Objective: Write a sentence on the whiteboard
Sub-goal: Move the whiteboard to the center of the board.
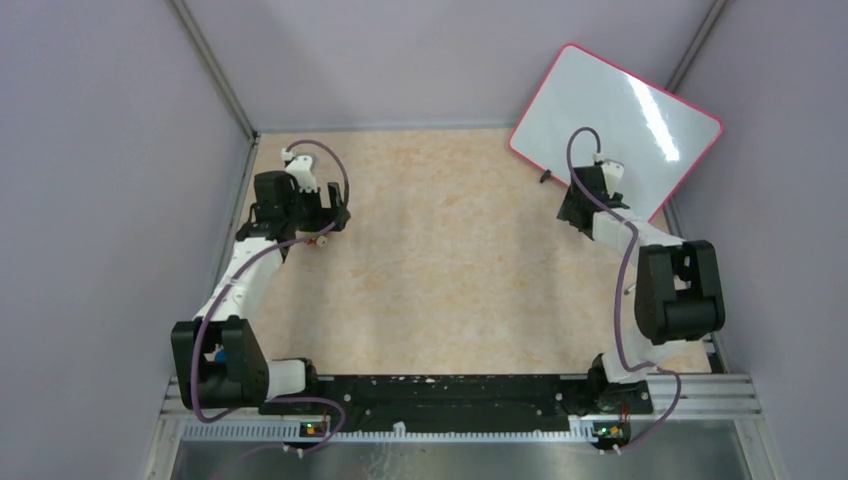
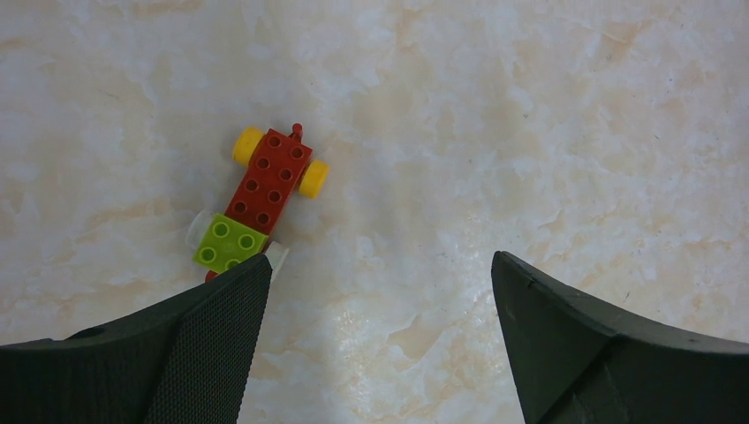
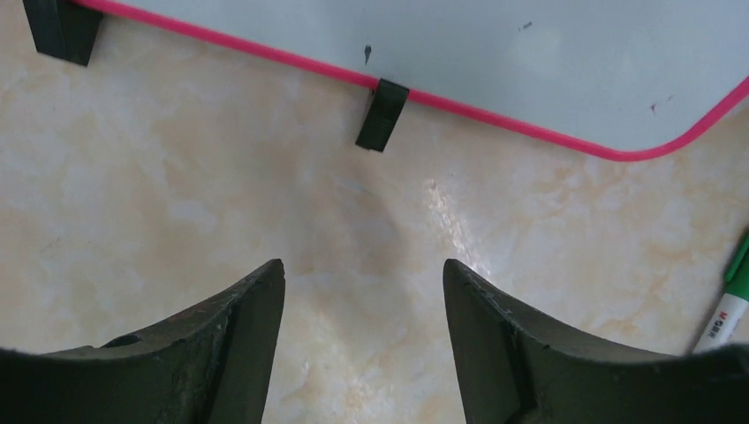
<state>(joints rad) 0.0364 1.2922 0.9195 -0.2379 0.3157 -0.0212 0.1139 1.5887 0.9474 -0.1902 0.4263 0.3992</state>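
Observation:
The whiteboard (image 1: 620, 115) stands at the far right corner, white with a pink rim. Its surface is blank, and the sentence does not show anywhere. My right gripper (image 1: 572, 202) is open and empty just in front of the board's near edge. In the right wrist view the gripper (image 3: 363, 265) hovers over bare table, with the board (image 3: 495, 44) and a black clip (image 3: 382, 115) ahead. A green and white marker (image 3: 731, 300) lies on the table at the right edge of that view. My left gripper (image 1: 322, 232) is open and empty at the far left.
A small toy car of red and green bricks with yellow wheels (image 2: 265, 190) lies just beyond the left fingertip of my left gripper (image 2: 380, 261). A second clip (image 3: 62, 31) holds the board's edge. Grey walls close in the table on the left, back and right.

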